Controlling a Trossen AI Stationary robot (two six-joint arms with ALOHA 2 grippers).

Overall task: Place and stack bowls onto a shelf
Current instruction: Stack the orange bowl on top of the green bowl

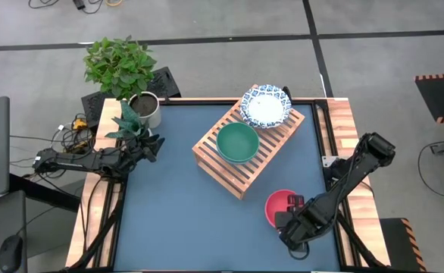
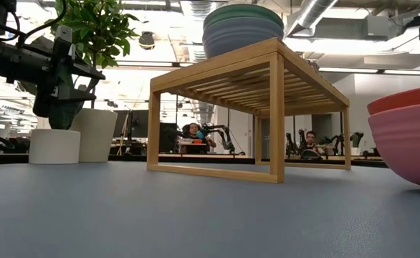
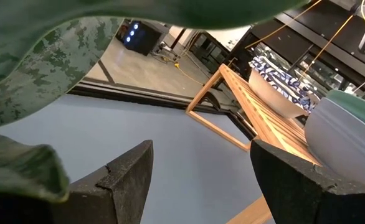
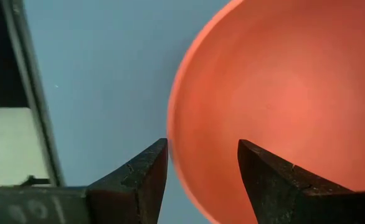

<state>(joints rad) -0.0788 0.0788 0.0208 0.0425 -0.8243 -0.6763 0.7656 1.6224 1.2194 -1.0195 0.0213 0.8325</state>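
A pink-red bowl (image 1: 279,203) rests on the blue table near its right front. My right gripper (image 4: 202,180) points down over the bowl's near-right side, open, with one finger outside the rim and one inside. On the wooden shelf (image 1: 229,171) at the table's middle, a green bowl (image 1: 237,142) sits stacked in a pale blue bowl (image 2: 242,39). A blue-and-white patterned bowl (image 1: 266,105) rests on the shelf's far end. My left gripper (image 1: 152,144) waits open at the table's left edge, held level beside a plant. My right gripper straddles the pink-red bowl's rim (image 4: 173,149) from above, one finger outside and one inside the hollow. The outer finger (image 4: 142,180) stands very close to the rim; whether it touches I cannot tell. The bowl sits on the table.
A potted plant (image 1: 142,106) stands at the table's far left corner, its leaves hanging in front of my left wrist camera. Bare blue tabletop (image 1: 176,220) lies between the shelf and the near edge. Wooden table edges (image 1: 343,129) run along both sides.
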